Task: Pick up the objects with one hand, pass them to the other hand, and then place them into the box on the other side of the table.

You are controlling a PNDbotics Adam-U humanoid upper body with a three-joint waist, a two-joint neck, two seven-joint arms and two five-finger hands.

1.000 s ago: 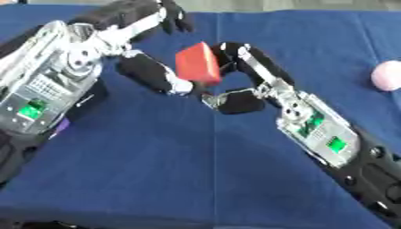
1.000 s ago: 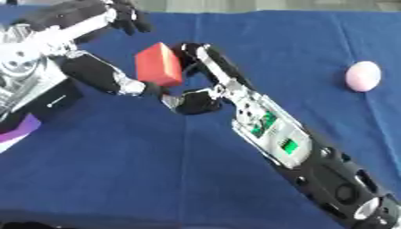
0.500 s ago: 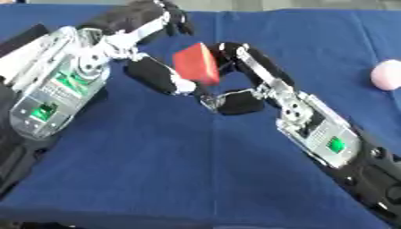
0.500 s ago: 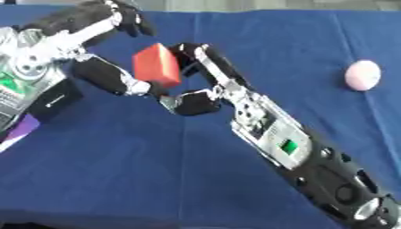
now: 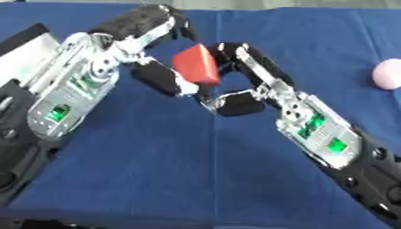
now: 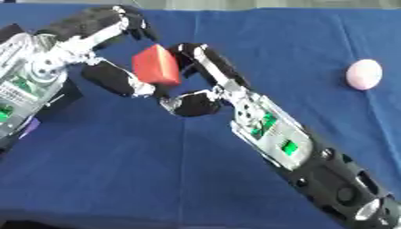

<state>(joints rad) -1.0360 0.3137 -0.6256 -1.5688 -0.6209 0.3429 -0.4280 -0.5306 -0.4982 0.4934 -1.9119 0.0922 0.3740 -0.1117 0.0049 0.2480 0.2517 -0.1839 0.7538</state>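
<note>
The red block (image 5: 196,65) sits above centre in the upper part of the frame, between both hands; it looks light, stiff and flat-faced, best pinched across opposite faces; the right hand (image 5: 243,85) curls round its right side; the left hand (image 5: 156,67) closes on its left, closer in than a second ago; a pink ball (image 6: 364,74) lies at right.

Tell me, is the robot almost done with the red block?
About halfway. Done: the red rectangular block is lifted off the blue tablecloth. In hand: it sits between the left hand and the right hand, both touching it mid-pass. Left: one hand must let go and the block must go into a box. The pink ball still waits on the cloth.
</note>
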